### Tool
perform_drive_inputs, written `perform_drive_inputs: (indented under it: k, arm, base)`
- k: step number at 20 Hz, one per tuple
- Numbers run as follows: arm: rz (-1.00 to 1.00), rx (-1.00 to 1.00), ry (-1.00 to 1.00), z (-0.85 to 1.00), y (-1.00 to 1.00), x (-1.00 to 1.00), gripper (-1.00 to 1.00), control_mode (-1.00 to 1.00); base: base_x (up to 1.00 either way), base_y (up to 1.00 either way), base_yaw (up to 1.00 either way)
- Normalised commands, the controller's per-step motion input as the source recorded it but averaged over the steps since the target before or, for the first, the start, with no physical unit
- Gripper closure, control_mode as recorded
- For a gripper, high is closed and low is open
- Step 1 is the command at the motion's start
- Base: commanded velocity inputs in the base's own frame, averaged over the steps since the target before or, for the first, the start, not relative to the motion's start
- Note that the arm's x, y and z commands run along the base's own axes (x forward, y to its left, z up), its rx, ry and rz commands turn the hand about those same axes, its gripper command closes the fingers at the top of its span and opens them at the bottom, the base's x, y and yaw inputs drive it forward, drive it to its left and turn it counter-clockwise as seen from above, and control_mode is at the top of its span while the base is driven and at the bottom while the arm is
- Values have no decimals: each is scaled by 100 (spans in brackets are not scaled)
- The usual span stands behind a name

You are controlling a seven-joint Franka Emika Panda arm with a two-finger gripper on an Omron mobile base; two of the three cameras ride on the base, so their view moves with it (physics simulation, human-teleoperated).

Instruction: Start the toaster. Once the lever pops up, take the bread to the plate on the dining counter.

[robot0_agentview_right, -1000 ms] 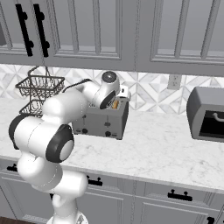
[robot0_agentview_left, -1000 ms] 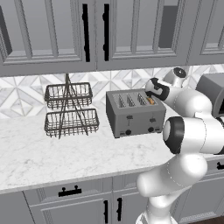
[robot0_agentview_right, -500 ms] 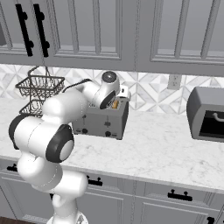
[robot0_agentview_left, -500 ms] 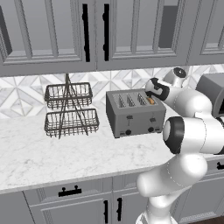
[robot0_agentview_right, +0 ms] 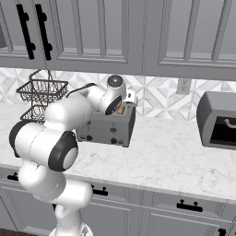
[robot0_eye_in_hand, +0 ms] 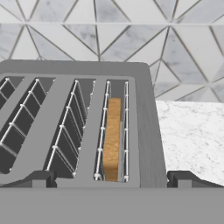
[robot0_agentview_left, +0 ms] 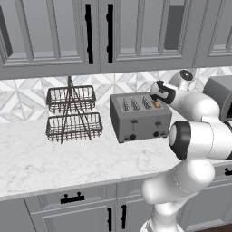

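1. While the tan-brown square slice of bread sits on edge in the rightmost slot of the boxy grey metal four-slot toaster, you see only its narrow top crust between the slot's wire guides.
2. Your two-finger gripper hangs just above that end of the toaster, its dark fingertips spread wide apart and holding nothing.
3. Expect the slice to be light, dry and stiff, yet brittle: a hard squeeze would likely crumble the crust, so close gently.
4. Take it across its flat faces at the top edge, near the middle of its length, so it lifts straight up without scraping the wires.
5. Judge the crust rough enough not to slip.
6. Mind the two small black levers on the front; from these views you cannot tell whether toasting has run.
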Motion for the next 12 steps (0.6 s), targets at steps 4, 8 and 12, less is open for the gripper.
perform_drive_inputs:
  k: [4, 8, 12]
  arm:
    - [0, 0, 0, 0, 0, 0, -100, -100]
    - [0, 0, 0, 0, 0, 0, -100, -100]
    - [0, 0, 0, 0, 0, 0, -100, -100]
  base:
    - [0, 0, 0]
    - [0, 0, 0]
    - [0, 0, 0]
